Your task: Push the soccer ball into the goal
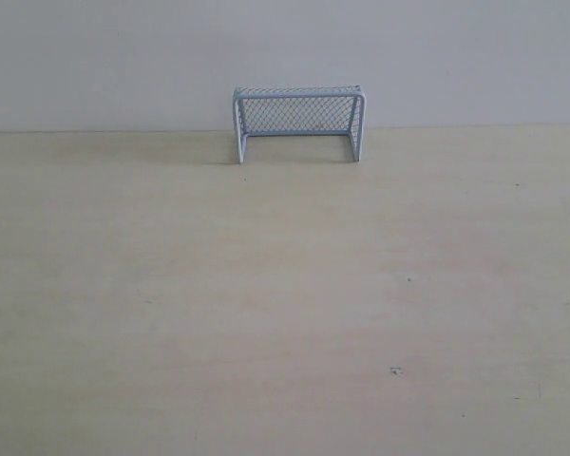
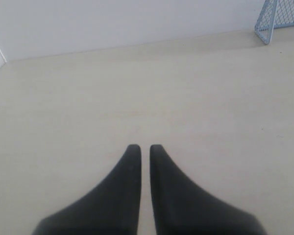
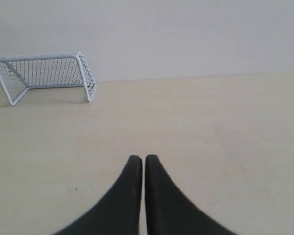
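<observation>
The goal stands at the far edge of the pale wooden table against the wall, its pale blue-white frame and mesh facing me. It also shows in the right wrist view as the goal, and one corner of the goal shows in the left wrist view. No soccer ball shows in any view. My left gripper is shut with only a thin slit between its black fingers and nothing in it. My right gripper is likewise shut and holds nothing. Both hover over bare table, well short of the goal. Neither arm appears in the exterior view.
The pale wooden table stretches from the wall to the near edge, marked only by a few small dark specks. A plain white wall rises behind the goal.
</observation>
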Robot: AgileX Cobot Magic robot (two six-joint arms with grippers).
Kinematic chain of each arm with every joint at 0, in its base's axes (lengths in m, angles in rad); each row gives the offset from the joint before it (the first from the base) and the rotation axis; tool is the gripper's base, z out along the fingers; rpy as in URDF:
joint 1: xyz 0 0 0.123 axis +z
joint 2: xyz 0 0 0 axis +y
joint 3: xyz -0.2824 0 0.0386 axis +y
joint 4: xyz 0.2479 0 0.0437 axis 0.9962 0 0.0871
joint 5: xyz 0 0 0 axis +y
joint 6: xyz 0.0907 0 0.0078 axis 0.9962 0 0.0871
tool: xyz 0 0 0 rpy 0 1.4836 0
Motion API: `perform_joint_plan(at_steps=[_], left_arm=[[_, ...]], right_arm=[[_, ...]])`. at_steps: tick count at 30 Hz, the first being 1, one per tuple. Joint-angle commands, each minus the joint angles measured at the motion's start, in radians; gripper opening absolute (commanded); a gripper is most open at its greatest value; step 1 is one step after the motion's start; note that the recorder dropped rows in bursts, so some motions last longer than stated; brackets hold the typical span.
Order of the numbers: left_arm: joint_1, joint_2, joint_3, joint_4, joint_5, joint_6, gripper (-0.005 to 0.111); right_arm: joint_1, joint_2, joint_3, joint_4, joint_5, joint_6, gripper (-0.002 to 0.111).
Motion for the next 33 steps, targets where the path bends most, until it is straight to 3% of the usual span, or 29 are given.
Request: perform_joint_plan(at_steps=[1, 13, 33], left_arm=[[-0.008, 0.006, -0.004, 0.000, -0.003, -0.009, 0.006], [-0.008, 0.006, -0.004, 0.000, -0.003, -0.009, 0.006], [-0.008, 0.006, -0.004, 0.000, -0.003, -0.009, 0.006]], right_arm=[[-0.005, -0.036, 0.044, 0.002, -0.038, 0.002, 0.000], [-0.005, -0.131, 0.154, 0.002, -0.092, 0.004, 0.000], [-0.005, -0.203, 0.154, 0.002, -0.047, 0.002, 0.000]])
